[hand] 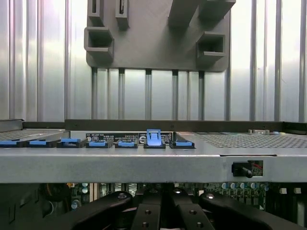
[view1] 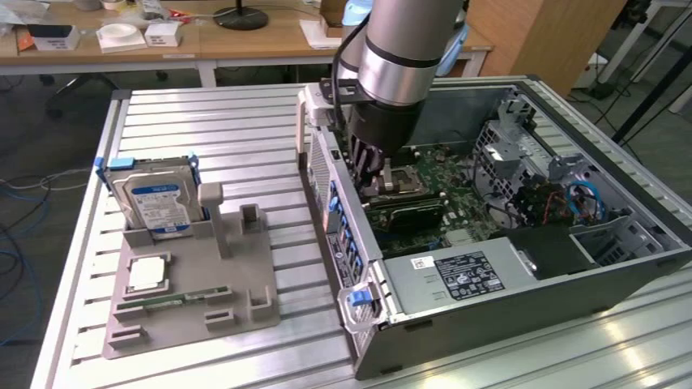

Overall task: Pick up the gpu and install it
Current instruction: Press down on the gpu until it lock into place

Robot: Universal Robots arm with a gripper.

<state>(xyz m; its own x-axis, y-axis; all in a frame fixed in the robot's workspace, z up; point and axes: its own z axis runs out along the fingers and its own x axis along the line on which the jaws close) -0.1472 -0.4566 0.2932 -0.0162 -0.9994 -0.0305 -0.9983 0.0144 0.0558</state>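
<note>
Gently, hold the gripper point(view1: 381, 178) straight over the green board point(view1: 449, 174) inside the case point(view1: 519, 304); cannot tell if clamped or apart.

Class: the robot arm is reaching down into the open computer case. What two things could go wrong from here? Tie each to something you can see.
1. The black gripper hangs low over the green motherboard, so a sideways slip could scrape its parts.
2. The grey metal case wall with its row of blue plastic clips stands close beside the gripper, and a careless move might catch on it.
</note>
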